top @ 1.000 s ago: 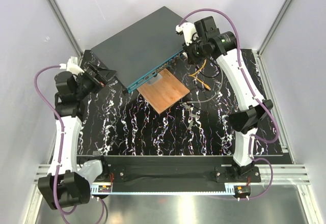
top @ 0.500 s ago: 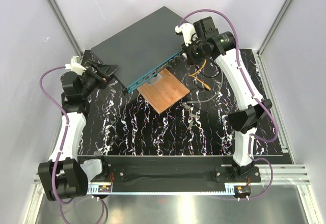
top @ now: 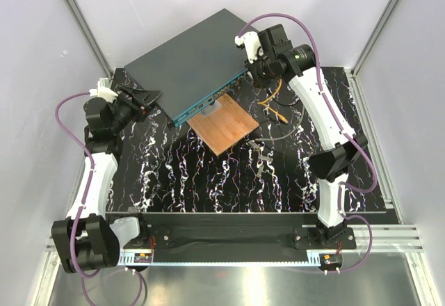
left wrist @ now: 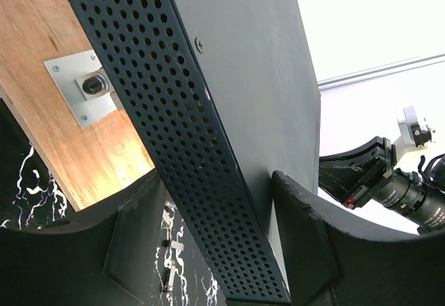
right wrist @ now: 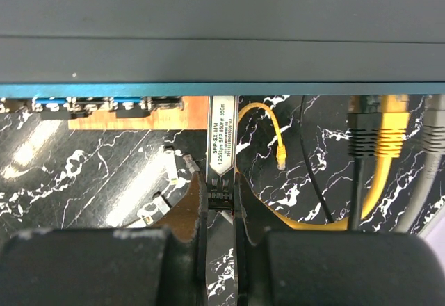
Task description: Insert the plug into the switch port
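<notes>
The switch (top: 191, 59) is a wide dark grey box lying diagonally, with sockets along its teal front face (top: 208, 99). My right gripper (top: 252, 71) is at the right end of that face. In the right wrist view it (right wrist: 222, 205) is shut on the plug (right wrist: 222, 135), a slim silver module with a printed label. The plug's far end meets the teal edge (right wrist: 208, 89), right of a row of switch ports (right wrist: 104, 103); how deep it sits is hidden. My left gripper (left wrist: 219, 181) is closed on the box's perforated side panel (left wrist: 174, 111) at its left corner.
A wooden board (top: 224, 125) with a small metal fitting (left wrist: 87, 87) lies below the raised switch. A loose yellow cable (right wrist: 278, 146) curls on the black marbled mat; a yellow plug (right wrist: 375, 139) and a grey cable (right wrist: 434, 132) run into the switch. Small connectors (top: 261, 156) lie nearby.
The left gripper has closed on the switch's left corner. The right gripper has barely moved and is still at the front face with the plug.
</notes>
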Tool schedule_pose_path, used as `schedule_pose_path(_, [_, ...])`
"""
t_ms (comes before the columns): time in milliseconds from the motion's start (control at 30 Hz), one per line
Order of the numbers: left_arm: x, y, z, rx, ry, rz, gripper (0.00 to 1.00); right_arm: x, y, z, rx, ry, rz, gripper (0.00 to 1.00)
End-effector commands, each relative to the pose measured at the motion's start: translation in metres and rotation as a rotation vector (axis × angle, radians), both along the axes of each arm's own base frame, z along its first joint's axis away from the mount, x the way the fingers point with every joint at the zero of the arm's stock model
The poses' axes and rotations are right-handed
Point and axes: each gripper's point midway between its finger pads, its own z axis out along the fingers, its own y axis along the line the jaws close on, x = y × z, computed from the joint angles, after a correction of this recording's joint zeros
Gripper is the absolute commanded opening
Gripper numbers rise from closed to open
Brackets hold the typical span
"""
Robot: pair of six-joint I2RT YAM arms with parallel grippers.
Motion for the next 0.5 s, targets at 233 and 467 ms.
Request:
schedule_pose_path(233, [-0.0053, -0.0209, 0.0395, 0.022, -0.15, -0.077, 0.43, 0.0139, 0.0019, 0.0281, 0.037, -0.107, -0.055, 0.0])
schedule_pose_path(467, [-0.0062, -0.0224, 0.0401, 0.023, -0.154, -0.08, 0.41, 0.0113, 0.0067, 0.0312, 0.073, -0.097, -0.059, 0.0])
